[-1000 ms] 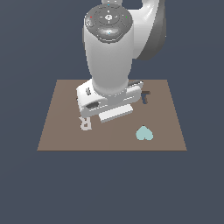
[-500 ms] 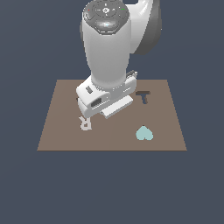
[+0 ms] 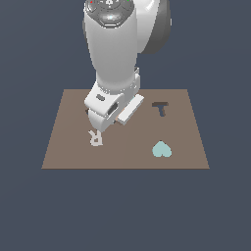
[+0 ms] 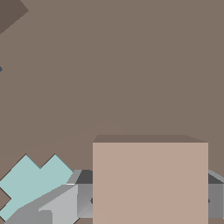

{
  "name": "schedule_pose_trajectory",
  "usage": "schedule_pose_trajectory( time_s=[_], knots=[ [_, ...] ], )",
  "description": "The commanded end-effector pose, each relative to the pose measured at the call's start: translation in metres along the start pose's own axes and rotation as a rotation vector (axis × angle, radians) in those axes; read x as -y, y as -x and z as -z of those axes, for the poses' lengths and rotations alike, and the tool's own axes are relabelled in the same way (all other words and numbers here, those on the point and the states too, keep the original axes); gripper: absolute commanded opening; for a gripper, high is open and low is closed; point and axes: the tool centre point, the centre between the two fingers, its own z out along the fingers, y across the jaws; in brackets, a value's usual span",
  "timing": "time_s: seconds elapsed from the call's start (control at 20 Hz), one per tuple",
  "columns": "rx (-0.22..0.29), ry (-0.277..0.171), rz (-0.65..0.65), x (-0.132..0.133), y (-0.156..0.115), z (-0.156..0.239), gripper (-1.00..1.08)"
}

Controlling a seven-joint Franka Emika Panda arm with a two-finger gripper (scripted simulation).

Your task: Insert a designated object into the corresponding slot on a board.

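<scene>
The brown board (image 3: 63, 152) lies flat under my arm. In the wrist view the tan square tile (image 4: 150, 181), the designated object, sits between my grey fingers (image 4: 65, 205) and fills the space between them. My gripper (image 3: 100, 122) is shut on it, hanging over the board's half on the exterior view's left, just above the whitish letter R (image 3: 95, 138). My hand hides most of the slot in the exterior view; only a dark bit (image 3: 88, 112) shows beside the hand. A tiny dark blue sliver (image 4: 1, 68) shows at the edge of the wrist view.
A teal heart (image 3: 161, 149) lies on the board toward the exterior view's right, and a different, jagged teal piece shows in the wrist view (image 4: 30, 183). A dark T-shaped recess (image 3: 160, 109) sits behind the heart. Around the board is dark floor.
My arm has moved only a little toward the exterior view's left, and my hand has turned. The tile has stayed in the gripper.
</scene>
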Motion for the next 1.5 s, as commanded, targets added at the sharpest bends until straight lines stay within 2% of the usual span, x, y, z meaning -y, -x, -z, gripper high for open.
schedule_pose_trajectory(
  time_s=[0.0, 0.95, 1.45],
  knots=[
    [0.000, 0.001, 0.098, 0.001, 0.007, 0.001, -1.00],
    [0.000, 0.001, 0.792, -0.011, 0.055, 0.004, -1.00],
    [0.001, 0.001, 1.058, -0.025, 0.069, 0.006, -1.00]
  ],
)
